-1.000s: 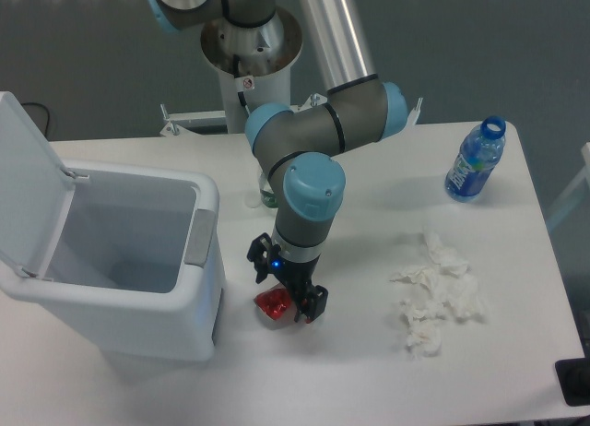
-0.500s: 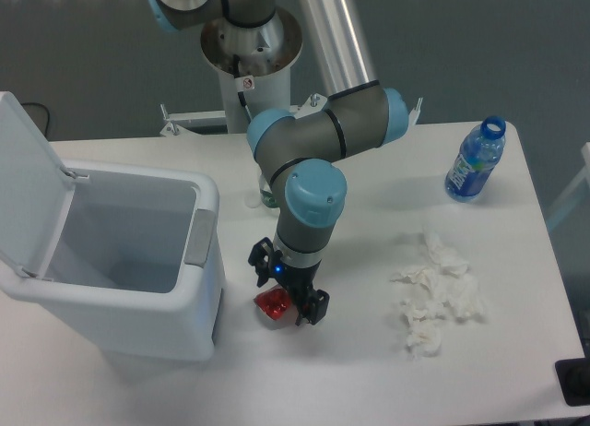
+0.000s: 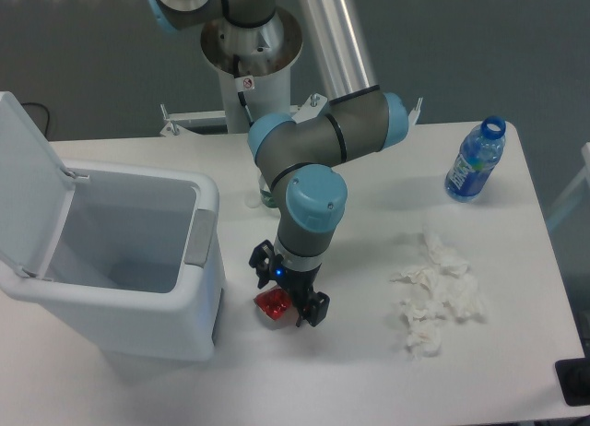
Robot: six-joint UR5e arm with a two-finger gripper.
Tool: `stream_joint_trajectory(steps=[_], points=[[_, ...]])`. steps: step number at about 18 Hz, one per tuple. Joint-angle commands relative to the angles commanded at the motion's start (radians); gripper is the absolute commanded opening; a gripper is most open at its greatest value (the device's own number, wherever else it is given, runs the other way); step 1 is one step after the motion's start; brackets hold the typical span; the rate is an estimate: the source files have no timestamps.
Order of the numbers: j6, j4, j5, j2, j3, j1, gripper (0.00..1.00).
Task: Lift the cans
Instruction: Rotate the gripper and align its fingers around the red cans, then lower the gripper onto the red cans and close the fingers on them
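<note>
1. Red can (image 3: 271,303) low on the white table (image 3: 369,361), just right of the bin, about 7 o'clock from table centre.
2. Gripper (image 3: 293,304) down at the can, dark fingers touching its right side; open, not closed on it.
3. Tissue wads (image 3: 435,295) at 3 o'clock from the can, well apart.
4. White bin (image 3: 120,260) at 9 o'clock, lid open.
5. Blue-label bottle (image 3: 476,160) at 1 o'clock, far right edge.
</note>
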Motion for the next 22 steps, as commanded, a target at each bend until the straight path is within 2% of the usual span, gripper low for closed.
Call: stream_joint_trajectory(steps=[9, 22], points=[[0.006, 0.0, 0.0, -0.018, 0.015, -0.014, 1.0], [0.021, 0.002, 0.003, -0.028, 0.006, -0.018, 0.97]])
